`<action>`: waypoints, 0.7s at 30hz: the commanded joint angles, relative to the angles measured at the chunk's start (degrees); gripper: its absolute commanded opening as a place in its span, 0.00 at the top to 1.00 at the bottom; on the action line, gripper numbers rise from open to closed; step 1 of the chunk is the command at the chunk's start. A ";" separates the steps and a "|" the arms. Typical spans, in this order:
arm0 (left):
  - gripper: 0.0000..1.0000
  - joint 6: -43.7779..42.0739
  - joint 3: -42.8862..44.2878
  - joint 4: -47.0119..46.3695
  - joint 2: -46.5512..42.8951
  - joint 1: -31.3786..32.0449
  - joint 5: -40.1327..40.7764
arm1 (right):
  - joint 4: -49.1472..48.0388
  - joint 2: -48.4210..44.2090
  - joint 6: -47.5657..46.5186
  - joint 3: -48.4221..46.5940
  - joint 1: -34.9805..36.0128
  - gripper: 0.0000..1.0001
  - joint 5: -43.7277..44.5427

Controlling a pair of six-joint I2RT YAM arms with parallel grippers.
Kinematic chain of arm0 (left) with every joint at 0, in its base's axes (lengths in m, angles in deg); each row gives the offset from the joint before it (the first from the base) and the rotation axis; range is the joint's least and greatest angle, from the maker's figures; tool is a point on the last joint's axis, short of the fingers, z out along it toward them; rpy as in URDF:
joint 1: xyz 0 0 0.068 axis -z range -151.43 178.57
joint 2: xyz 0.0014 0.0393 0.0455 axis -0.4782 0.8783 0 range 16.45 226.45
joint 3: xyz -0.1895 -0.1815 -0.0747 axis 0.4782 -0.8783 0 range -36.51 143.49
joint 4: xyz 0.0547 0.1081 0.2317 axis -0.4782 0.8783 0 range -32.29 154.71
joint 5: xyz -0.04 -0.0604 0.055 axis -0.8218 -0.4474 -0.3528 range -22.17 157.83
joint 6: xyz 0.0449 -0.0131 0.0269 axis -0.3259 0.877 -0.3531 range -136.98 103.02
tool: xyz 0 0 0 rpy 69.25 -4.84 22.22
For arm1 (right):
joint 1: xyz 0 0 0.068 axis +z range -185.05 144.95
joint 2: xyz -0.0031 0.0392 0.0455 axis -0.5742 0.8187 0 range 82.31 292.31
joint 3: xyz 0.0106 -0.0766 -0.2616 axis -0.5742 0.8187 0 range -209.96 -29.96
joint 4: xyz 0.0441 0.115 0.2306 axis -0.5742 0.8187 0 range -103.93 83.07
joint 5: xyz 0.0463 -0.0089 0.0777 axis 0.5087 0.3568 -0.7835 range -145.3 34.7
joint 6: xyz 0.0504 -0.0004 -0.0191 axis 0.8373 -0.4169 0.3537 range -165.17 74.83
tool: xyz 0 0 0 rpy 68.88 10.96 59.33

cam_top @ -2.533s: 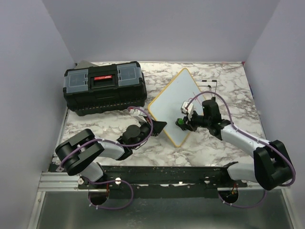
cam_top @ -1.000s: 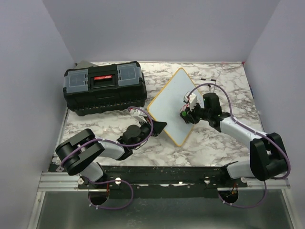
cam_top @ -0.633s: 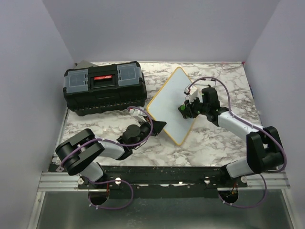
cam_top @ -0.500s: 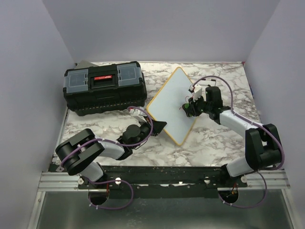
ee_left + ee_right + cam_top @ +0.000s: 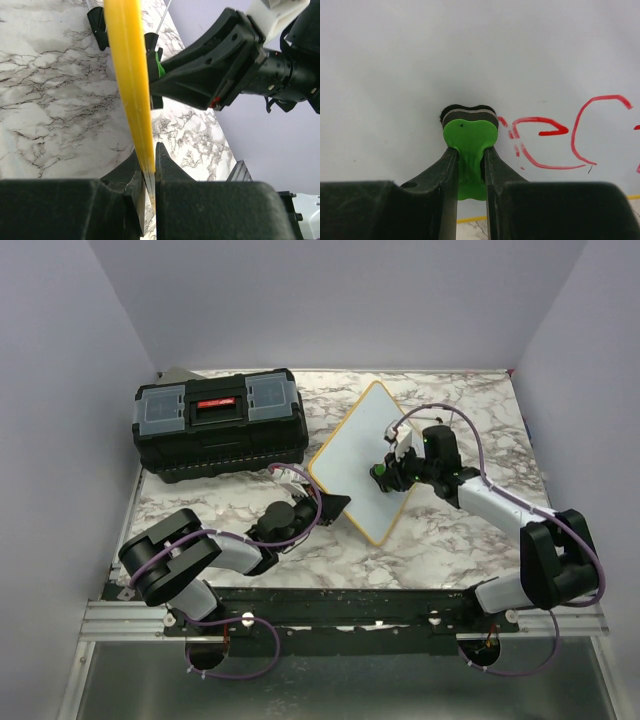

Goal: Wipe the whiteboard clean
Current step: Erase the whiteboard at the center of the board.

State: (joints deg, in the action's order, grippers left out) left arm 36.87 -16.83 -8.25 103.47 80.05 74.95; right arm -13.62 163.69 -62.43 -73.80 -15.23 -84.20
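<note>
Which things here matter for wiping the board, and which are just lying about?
Part of the job:
- whiteboard, propped on edge
- red writing on it
- green eraser, pressed to the board
- right pincer, shut on the eraser
- left pincer, clamped on the board's yellow frame

Lying about:
- black toolbox, lid shut
- marble table

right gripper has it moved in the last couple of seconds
Yes. The right gripper has moved up the whiteboard, farther from the arm bases, now about level with the black toolbox's front edge.
</note>
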 commanded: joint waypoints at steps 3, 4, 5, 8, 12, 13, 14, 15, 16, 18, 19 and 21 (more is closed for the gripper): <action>1.00 2.41 1.69 -10.17 -1.54 1.97 -9.32 | -3.83 3.92 6.91 -4.87 1.18 0.99 10.56; 1.00 2.33 1.59 -10.08 -1.67 1.96 -9.20 | -3.83 4.19 6.37 -4.35 1.09 0.99 11.70; 1.00 2.19 1.58 -10.07 -1.81 1.95 -9.18 | -3.76 4.24 5.70 -3.62 0.82 0.99 12.36; 1.00 2.05 1.37 -10.24 -1.89 1.95 -9.17 | -2.91 4.42 4.01 -0.96 -0.40 0.99 13.04; 1.00 2.23 1.25 -11.18 -1.34 1.95 -9.31 | -0.70 3.57 0.01 2.48 -0.89 0.99 8.65; 1.00 2.31 1.24 -11.36 -1.11 1.95 -9.31 | 0.40 3.15 -0.72 2.86 -0.83 0.99 5.84; 1.00 2.40 1.26 -11.60 -0.93 1.95 -9.36 | 2.33 2.85 -1.26 2.73 -0.79 0.99 3.30; 1.00 2.47 1.32 -11.63 -0.88 1.95 -9.40 | 3.67 2.34 -2.09 2.48 -0.48 0.99 0.68; 1.00 2.54 1.34 -11.61 -0.79 1.95 -9.39 | 4.76 1.95 -3.11 2.20 -0.03 0.99 -0.85; 1.00 2.49 1.41 -11.64 -0.71 1.96 -9.44 | 4.19 0.23 -3.47 2.59 1.74 0.99 -2.51; 1.00 2.56 1.50 -11.65 -0.66 1.95 -9.48 | 3.36 -0.50 -3.32 2.76 2.50 0.99 -2.86; 1.00 2.49 1.55 -11.57 -0.71 1.96 -9.48 | 0.29 -1.30 -1.24 2.61 3.45 0.99 -2.68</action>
State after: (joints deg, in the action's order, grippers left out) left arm 37.74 -16.91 -8.23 103.58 80.05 74.90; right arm -14.84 163.41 -64.09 -72.75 -15.39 -80.20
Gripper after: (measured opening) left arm 0.053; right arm 0.221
